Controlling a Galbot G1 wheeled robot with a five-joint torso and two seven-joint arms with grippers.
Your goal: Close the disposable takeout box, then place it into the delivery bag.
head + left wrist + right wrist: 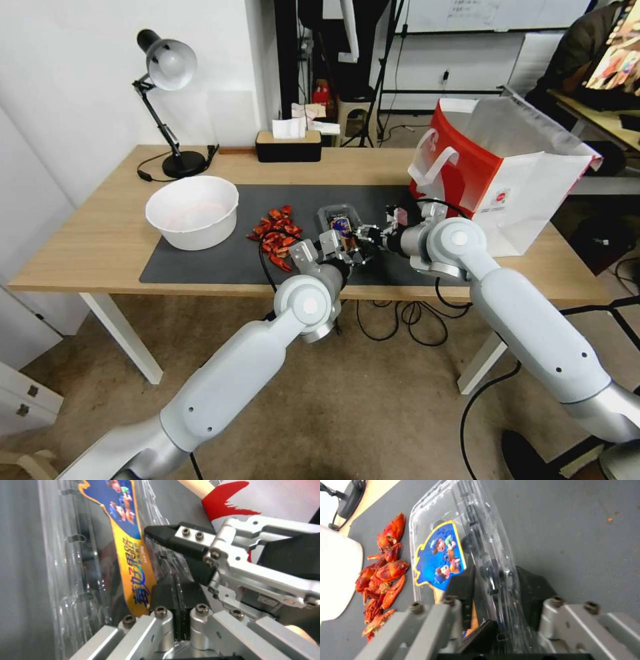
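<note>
Head view: left gripper's fingers pinch, right gripper's close on, the takeout box (339, 220); its long axis runs away from the robot.

From above we look down on the takeout box (340, 223); both wrist cameras press close against it.

Left gripper (351, 251): fingers pinched shut, pads together.
Right gripper (368, 238): fingers part closed, just beside left gripper, tips facing it.
Arms: both extended forward.
</note>
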